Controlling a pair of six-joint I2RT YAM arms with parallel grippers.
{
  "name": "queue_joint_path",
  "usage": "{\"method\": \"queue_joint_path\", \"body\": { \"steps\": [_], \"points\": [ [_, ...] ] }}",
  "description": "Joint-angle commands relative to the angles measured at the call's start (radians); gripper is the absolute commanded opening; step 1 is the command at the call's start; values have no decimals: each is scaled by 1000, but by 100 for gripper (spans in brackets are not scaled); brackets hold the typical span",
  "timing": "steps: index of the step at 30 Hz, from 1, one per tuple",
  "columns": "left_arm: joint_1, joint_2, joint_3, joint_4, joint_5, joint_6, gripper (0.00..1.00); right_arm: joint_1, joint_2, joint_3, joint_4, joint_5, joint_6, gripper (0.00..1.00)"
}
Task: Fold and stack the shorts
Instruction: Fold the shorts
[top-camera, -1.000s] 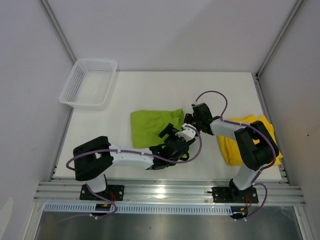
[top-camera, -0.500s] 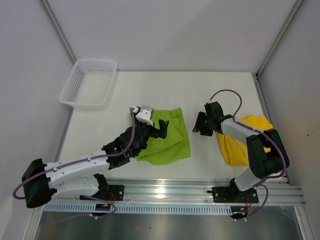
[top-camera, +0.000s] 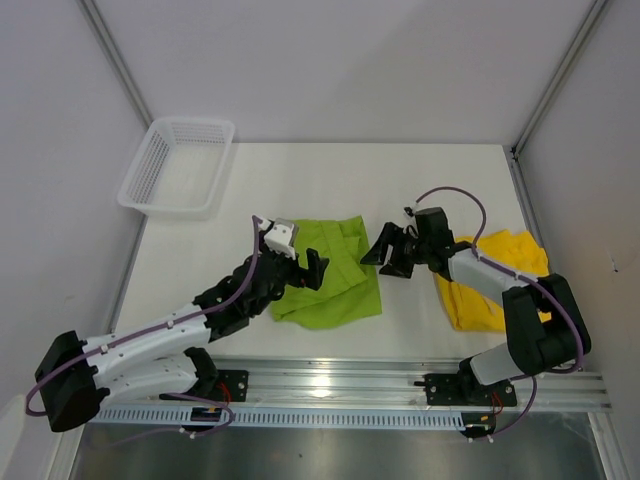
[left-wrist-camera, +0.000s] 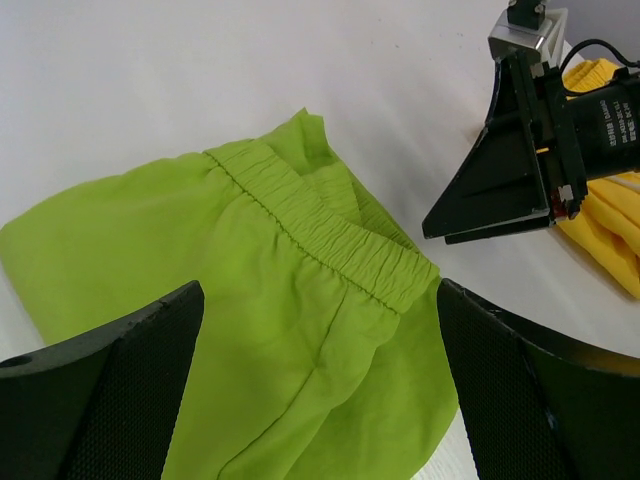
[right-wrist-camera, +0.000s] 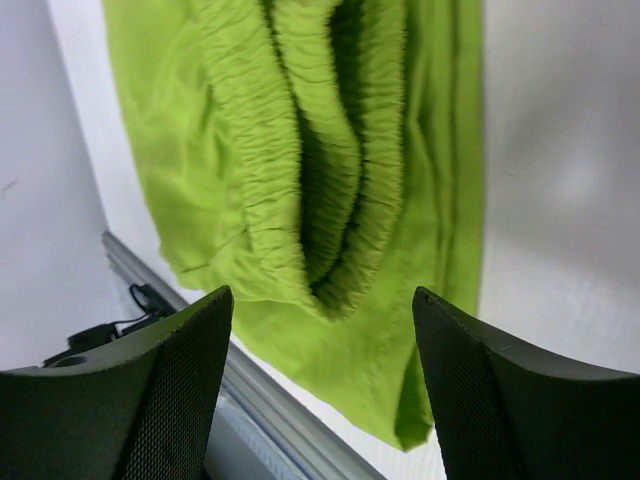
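Note:
The lime green shorts (top-camera: 335, 272) lie folded on the white table, waistband toward the right. They also show in the left wrist view (left-wrist-camera: 270, 320) and in the right wrist view (right-wrist-camera: 330, 180). My left gripper (top-camera: 305, 262) is open and empty, over the left half of the green shorts. My right gripper (top-camera: 388, 250) is open and empty, just right of the green shorts, pointing at the waistband. The yellow shorts (top-camera: 500, 285) lie crumpled at the right under my right arm; a bit shows in the left wrist view (left-wrist-camera: 605, 225).
A white mesh basket (top-camera: 178, 165) stands at the back left corner. The table's near edge meets a metal rail (top-camera: 330, 385). Slanted frame posts stand at both back corners.
My left arm rose and shifted a little to the left and now hovers over the green shorts, which lie folded. My right gripper drew back from the shorts, then turned to face them.

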Motion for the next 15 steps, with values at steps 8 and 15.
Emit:
{"method": "queue_joint_path", "body": {
  "steps": [8, 15],
  "points": [
    [26, 32, 19, -15, 61, -53, 99, 43, 105, 33, 163, -125, 57, 74],
    [26, 9, 30, -66, 135, -38, 97, 57, 202, 55, 188, -120, 54, 73]
  ]
}}
